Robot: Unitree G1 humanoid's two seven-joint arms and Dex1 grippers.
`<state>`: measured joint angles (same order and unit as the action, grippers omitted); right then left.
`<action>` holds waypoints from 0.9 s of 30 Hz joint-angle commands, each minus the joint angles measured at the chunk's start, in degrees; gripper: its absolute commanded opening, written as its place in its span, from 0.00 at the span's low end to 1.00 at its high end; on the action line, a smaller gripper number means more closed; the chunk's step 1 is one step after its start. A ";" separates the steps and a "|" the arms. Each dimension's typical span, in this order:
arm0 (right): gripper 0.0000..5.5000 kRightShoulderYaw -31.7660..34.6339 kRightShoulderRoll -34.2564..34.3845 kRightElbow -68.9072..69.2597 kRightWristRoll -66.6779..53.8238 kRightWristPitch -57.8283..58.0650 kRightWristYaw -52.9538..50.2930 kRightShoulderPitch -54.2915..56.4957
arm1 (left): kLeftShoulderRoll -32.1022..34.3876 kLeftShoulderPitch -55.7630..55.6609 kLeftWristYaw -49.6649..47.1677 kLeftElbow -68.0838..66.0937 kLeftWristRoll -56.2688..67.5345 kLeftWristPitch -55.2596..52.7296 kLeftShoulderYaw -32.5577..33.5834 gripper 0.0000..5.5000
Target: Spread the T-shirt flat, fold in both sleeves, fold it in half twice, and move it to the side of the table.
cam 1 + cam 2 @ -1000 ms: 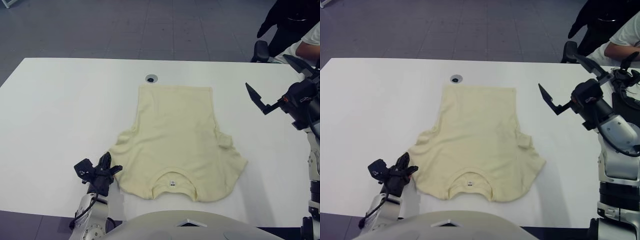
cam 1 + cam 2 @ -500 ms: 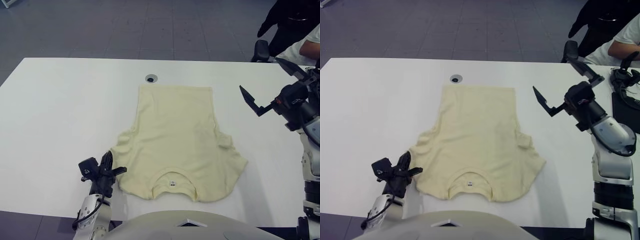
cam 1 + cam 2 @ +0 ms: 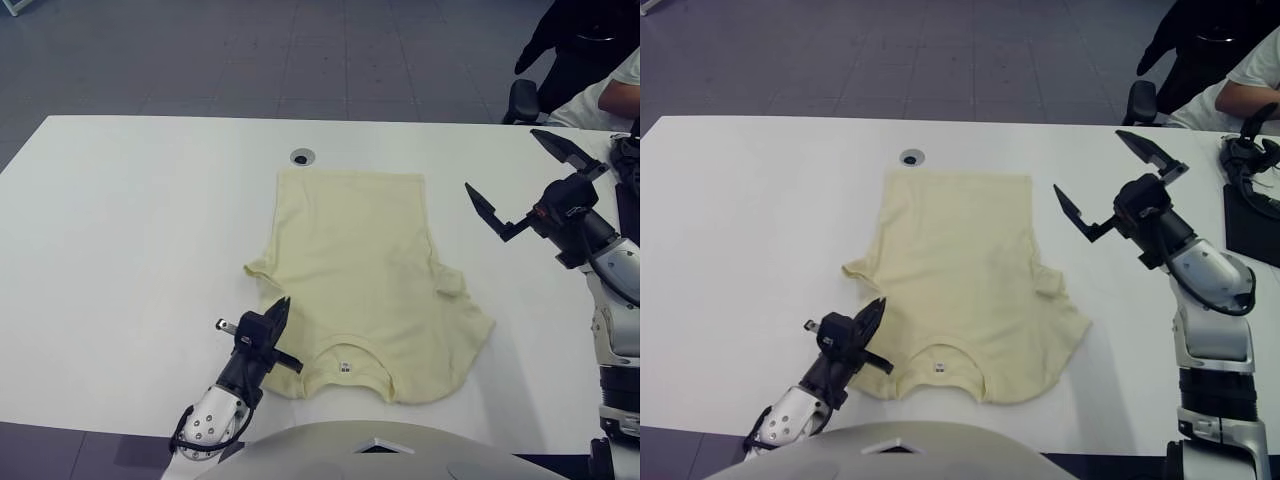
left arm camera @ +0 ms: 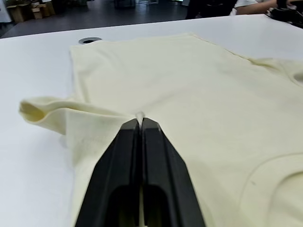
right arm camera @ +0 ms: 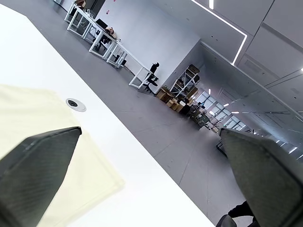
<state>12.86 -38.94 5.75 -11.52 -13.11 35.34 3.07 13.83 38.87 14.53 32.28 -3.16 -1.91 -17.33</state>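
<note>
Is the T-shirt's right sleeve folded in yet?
Not folded: the right sleeve lies spread out past the side of the T-shirt, and the open right pincer hangs apart from it.

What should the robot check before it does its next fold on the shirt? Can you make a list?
1. Left gripper has hold of the T-shirt: ok, shut on a pinch of cloth by the left sleeve.
2. Left sleeve fully folded in: not ok, its end sticks out past the shirt's side.
3. Right sleeve folded in: not ok, it lies spread out and rumpled.
4. Right gripper ready to grab: ok, open, raised beside the shirt.
5. Hem flat: ok, straight on the table.
6. Cloth smooth under the fold: cannot tell.
</note>
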 commanded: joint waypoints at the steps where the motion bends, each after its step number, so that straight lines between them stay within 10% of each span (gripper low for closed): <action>1: 0.98 -0.62 0.33 0.41 0.64 0.02 0.53 -0.82 | 2.83 -1.41 2.00 -0.79 -3.52 1.62 -3.14 0.01; 12: 0.98 -0.62 0.98 -0.09 0.92 -0.05 0.41 -1.98 | 3.75 -3.51 2.24 -2.56 -4.80 1.31 -4.04 0.01; 27: 0.98 2.91 2.31 -0.87 -16.05 8.97 8.98 -8.07 | 9.19 -6.61 12.81 12.89 18.54 -4.70 2.52 0.45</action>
<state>13.95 -36.87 5.15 -21.12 -8.41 40.42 -3.10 22.49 34.29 27.17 41.73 9.92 -3.87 -18.51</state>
